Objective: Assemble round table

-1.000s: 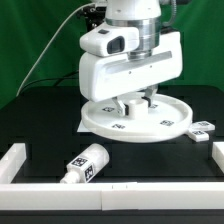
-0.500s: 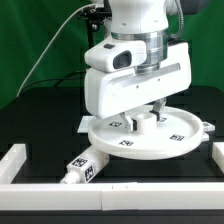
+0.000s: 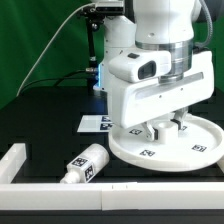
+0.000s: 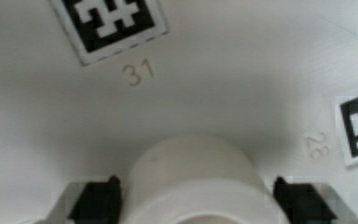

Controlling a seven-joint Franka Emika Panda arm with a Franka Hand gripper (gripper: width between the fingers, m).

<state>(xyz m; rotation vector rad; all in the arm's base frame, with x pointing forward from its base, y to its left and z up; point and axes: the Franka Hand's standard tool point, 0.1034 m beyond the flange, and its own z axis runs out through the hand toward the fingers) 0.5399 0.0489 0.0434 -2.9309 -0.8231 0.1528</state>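
Note:
The large round disc with tags hangs at the exterior view's right above the black table. My gripper is over its centre, shut on the raised central hub, with a black finger on each side of the hub. The disc's flat top with tags fills the wrist view. The short cylindrical leg lies on its side at the front left, apart from the disc. The cross-shaped foot is hidden.
The marker board lies flat behind the disc, partly covered by it. White border rails run along the front and the front left corner. A green backdrop stands behind.
My gripper has moved toward the exterior view's right and nearer the camera, and the disc has gone with it. The leg has not moved.

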